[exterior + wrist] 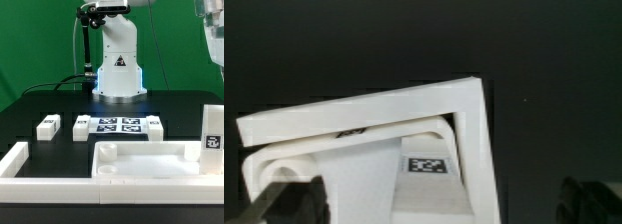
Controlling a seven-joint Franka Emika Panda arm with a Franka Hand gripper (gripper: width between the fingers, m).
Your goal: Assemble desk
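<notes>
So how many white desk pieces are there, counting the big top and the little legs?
Desk top: 1
Legs: 4 (3 lying flat, 1 standing up)
Total: 5

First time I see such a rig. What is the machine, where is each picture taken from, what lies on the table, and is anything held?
The white machine at the back is a robot arm that is building a small desk. One picture comes from a camera off the arm, the other from a camera on its wrist, close to a white part bearing a tag. On the black table lie the tray-like desk top, three small legs, a taller upright leg, the flat marker board and a white rail. Whether the gripper holds anything cannot be told.
</notes>
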